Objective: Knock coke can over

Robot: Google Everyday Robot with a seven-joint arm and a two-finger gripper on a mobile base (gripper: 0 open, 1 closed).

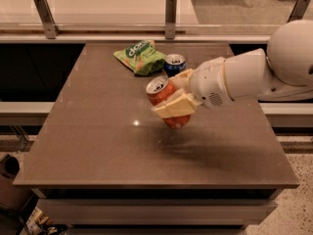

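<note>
The orange-red coke can (pixel 163 95) is in the middle of the brown table (pixel 98 146), tilted with its silver top leaning to the left and its base lifted off the surface. My gripper (pixel 177 93) comes in from the right on a white arm. Its cream fingers (pixel 176 106) are closed on the can's sides, one in front and one behind.
A blue soda can (pixel 174 64) stands upright just behind the gripper. A green chip bag (pixel 141 56) lies at the back of the table, left of the blue can. A rail with metal posts (pixel 170 14) runs behind the table.
</note>
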